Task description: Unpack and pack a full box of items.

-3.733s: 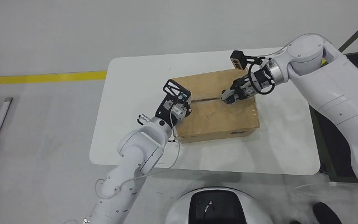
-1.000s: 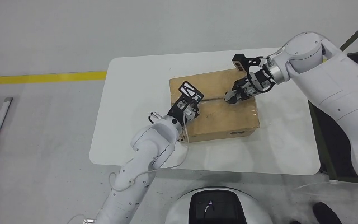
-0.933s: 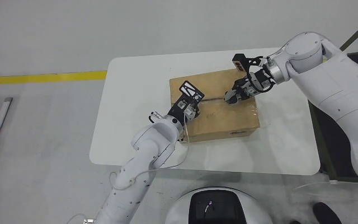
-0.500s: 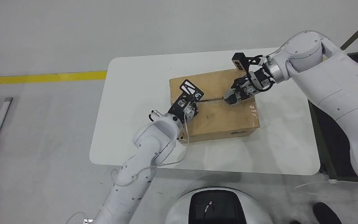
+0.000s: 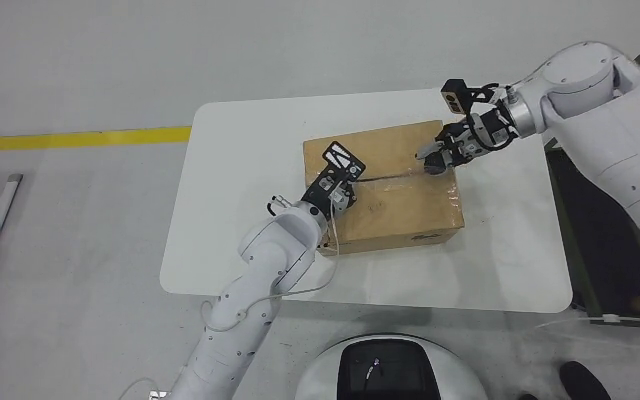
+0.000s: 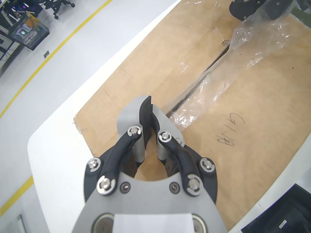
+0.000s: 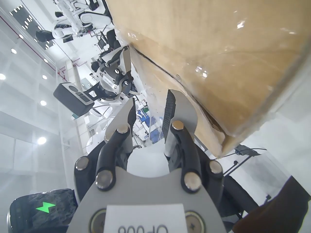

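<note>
Brown cardboard box (image 5: 400, 215) sits in the middle of the white counter (image 5: 230, 200), flaps down, the two top flaps meeting along a seam (image 5: 385, 178) that runs left to right across the lid in the top view. A strip of clear tape (image 6: 218, 83) lies over that seam, wrinkled and standing off the cardboard along much of its run. Its far end rises to my right hand (image 5: 432, 158) at the upper right end of the box. That hand's fingers stand a little apart, with a clear gap between the pads; whether the tape clings to one of them I cannot tell. My left hand (image 6: 148, 107) is at the left end of the seam, fingers pressed together and holding nothing, the tips just beside the crumpled near end of the tape. I cannot tell whether those tips touch the cardboard. A pen scrawl (image 6: 230, 132) marks the flap on the lower side of the seam in the top view. A yellow line (image 5: 90, 138) crosses the floor at the left of that frame, beyond the counter
</note>
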